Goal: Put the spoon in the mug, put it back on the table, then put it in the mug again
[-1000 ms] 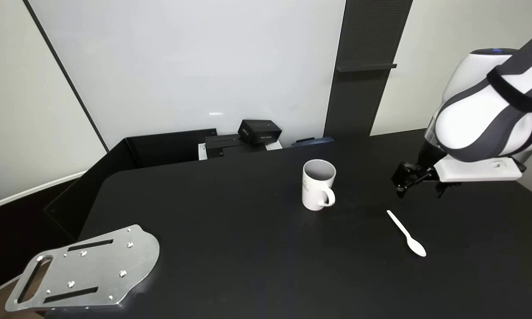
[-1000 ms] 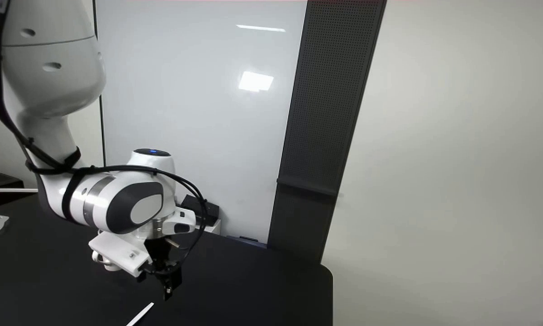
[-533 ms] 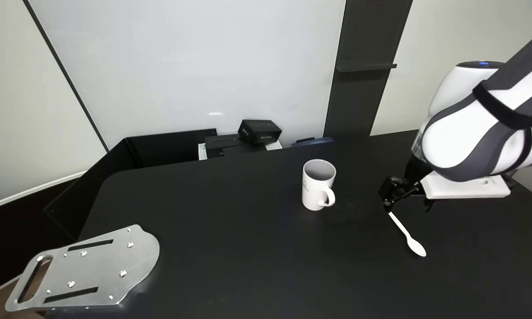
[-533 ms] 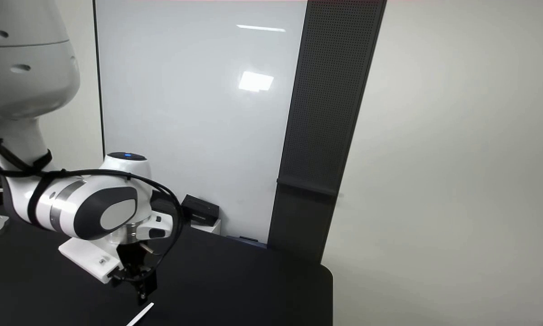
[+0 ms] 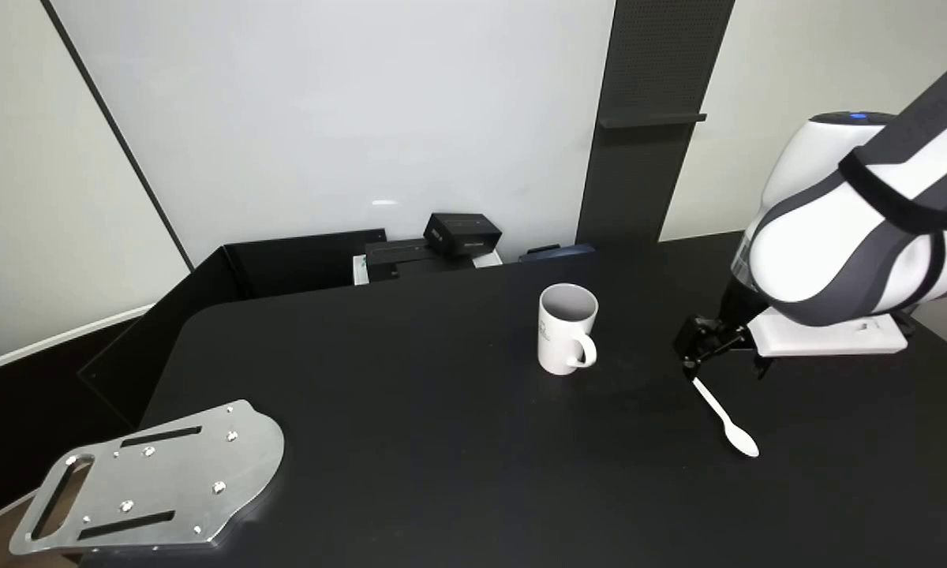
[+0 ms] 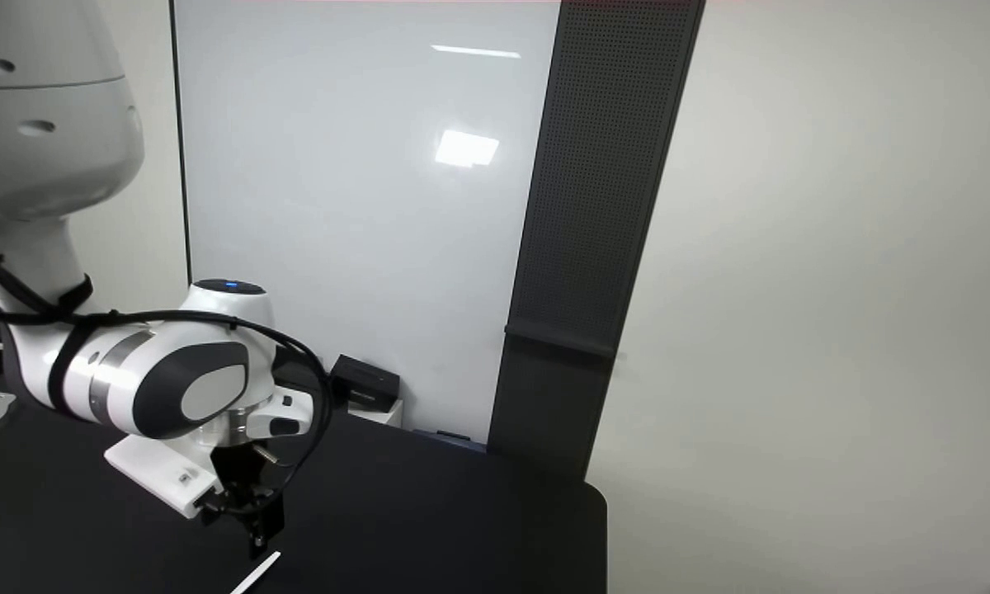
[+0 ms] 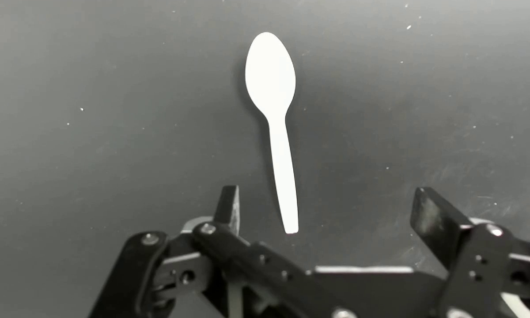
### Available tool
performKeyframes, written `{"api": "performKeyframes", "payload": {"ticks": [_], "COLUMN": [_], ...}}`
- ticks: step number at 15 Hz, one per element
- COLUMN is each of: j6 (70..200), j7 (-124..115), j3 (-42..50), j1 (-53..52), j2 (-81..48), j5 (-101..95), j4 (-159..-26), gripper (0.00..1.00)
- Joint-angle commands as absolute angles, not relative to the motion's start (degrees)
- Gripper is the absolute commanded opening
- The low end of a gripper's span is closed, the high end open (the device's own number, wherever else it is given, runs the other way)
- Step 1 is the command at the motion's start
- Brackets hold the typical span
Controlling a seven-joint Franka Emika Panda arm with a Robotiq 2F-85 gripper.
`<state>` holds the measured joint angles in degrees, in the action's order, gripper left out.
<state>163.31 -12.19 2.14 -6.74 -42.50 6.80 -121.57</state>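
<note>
On the table (image 5: 426, 442), spoon (image 7: 278, 130) near the wide-parted hand (image 7: 326, 198)

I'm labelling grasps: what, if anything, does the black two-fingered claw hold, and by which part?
Nothing: the claw is open; the slim white plastic-looking spoon lies loose on the flat black tabletop.

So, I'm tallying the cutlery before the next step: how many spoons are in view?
1. The white spoon lies on the black table, its handle end toward the gripper. Another behind the robot arm or deep in the mug could be hidden.
</note>
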Motion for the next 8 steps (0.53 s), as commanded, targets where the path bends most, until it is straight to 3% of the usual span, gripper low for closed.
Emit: {"api": "performKeyframes", "payload": {"ticks": [1, 8], "j6": [163.2, 163.0], "j7": [-12.4, -12.2], "j3": [2.1, 2.5], "j1": [-6.6, -7.2], "j2": [-42.5, -43.5], "j5": [6.5, 5.8], "j4": [-121.4, -121.0], "gripper": [1.0, 1.0]}}
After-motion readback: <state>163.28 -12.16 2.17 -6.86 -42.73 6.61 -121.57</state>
